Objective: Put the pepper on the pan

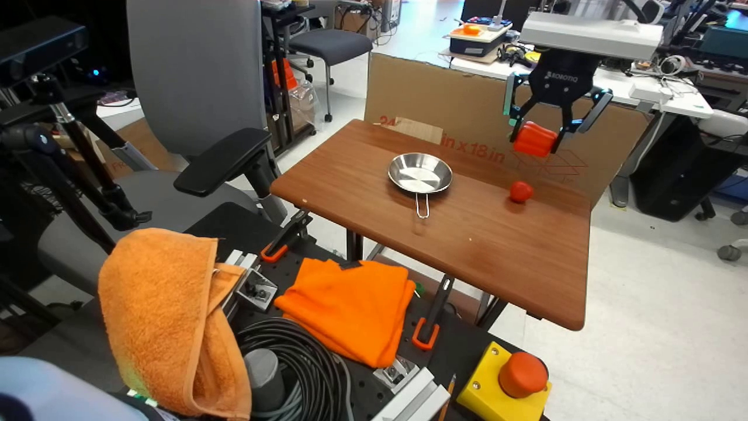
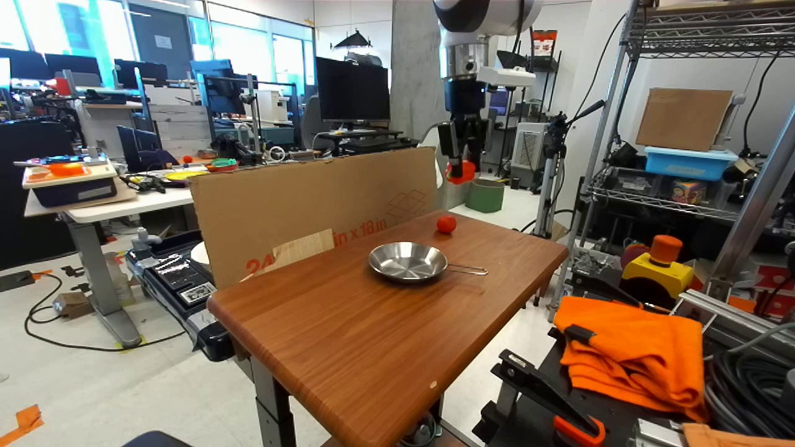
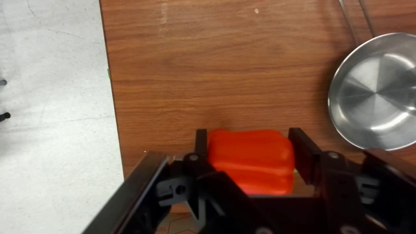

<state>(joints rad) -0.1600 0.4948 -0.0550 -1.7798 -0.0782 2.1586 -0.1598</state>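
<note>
- Brown table (image 1: 497,257), with cardboard (image 1: 467,111) upright along its far edge in an exterior view.
- Pan (image 1: 420,169) next, resting on the table, handle (image 1: 422,216) pointing to six o'clock there.
- Red ball (image 1: 520,192) farther right, also on the table; the pan lies near nine o'clock from it, well apart.
- Gripper (image 1: 535,140) rightmost, raised above the table and grasping the pepper (image 3: 252,159), fingers (image 3: 304,152) against two opposite sides. From it the pan lies between eight and nine o'clock, and lower in both exterior views.
- Pepper, seen from the wrist: its broad side runs from nine to three o'clock, finger to finger; the gripper hides its lower part, so I cannot tell its full length.
- Pan again, right of the pepper in the wrist view: at about two o'clock from it, off to the side rather than underneath, handle pointing between eleven and twelve.
- That offset decides the move, I judge: carry towards two o'clock as the wrist sees it until the pepper hangs over the pan, then lower.
</note>
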